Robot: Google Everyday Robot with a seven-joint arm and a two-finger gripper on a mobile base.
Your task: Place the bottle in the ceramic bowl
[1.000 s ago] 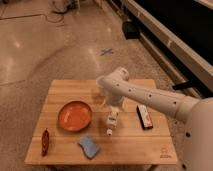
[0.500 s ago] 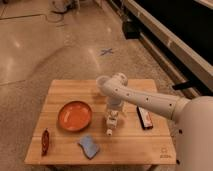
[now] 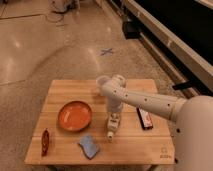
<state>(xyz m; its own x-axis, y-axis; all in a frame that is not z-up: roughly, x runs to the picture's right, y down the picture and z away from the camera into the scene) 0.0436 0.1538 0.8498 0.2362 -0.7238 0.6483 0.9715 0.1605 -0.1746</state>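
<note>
White plastic bottle low on the wooden table, cap end toward the near edge, just right of the orange ceramic bowl and not in it. Jaws down over its upper end, below the white arm; closed on it or not, cannot tell. Blue sponge near, in front. Seemingly at the grasp: lifting, carrying left and releasing all left to do.

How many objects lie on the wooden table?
6: ceramic bowl centre-left; bottle mid-table, under the tool; blue sponge in front; red object front-left; black bar right; clear cup at the back, partly behind the arm. The arm may hide others.
</note>
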